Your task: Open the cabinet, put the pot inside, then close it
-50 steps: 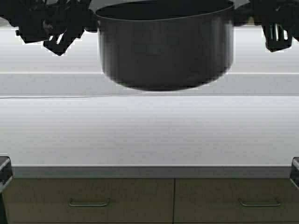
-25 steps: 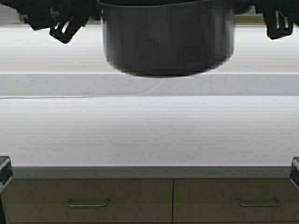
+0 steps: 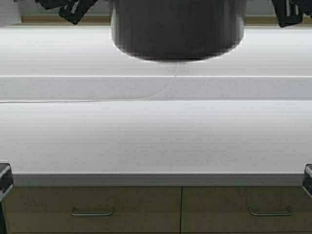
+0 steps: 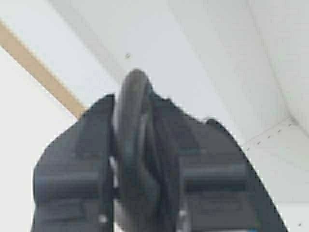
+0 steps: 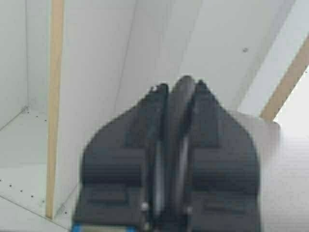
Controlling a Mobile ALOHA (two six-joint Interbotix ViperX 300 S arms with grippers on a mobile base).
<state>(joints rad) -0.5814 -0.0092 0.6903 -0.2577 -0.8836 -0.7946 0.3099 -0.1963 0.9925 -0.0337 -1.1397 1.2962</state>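
Observation:
The dark grey pot (image 3: 178,29) hangs in the air above the white counter; its rim is cut off by the high view's top edge. My left gripper (image 3: 73,9) is at its left side and my right gripper (image 3: 287,12) at its right. In the left wrist view my left gripper (image 4: 137,111) is shut on a black loop handle (image 4: 131,140). In the right wrist view my right gripper (image 5: 181,96) is shut on the other handle (image 5: 179,116). Behind both, the cabinet shows a pale grey interior (image 5: 91,72) and tan edges (image 4: 38,72). Its doors are out of view.
A white counter (image 3: 156,136) runs across the high view with a raised white ledge (image 3: 73,87) behind it. Below its front edge are tan drawers with horizontal handles (image 3: 91,212). A tan strip (image 3: 58,19) runs along the wall at the top.
Both grippers have lifted the pot higher. Its rim and most of both grippers have left the top of the high view.

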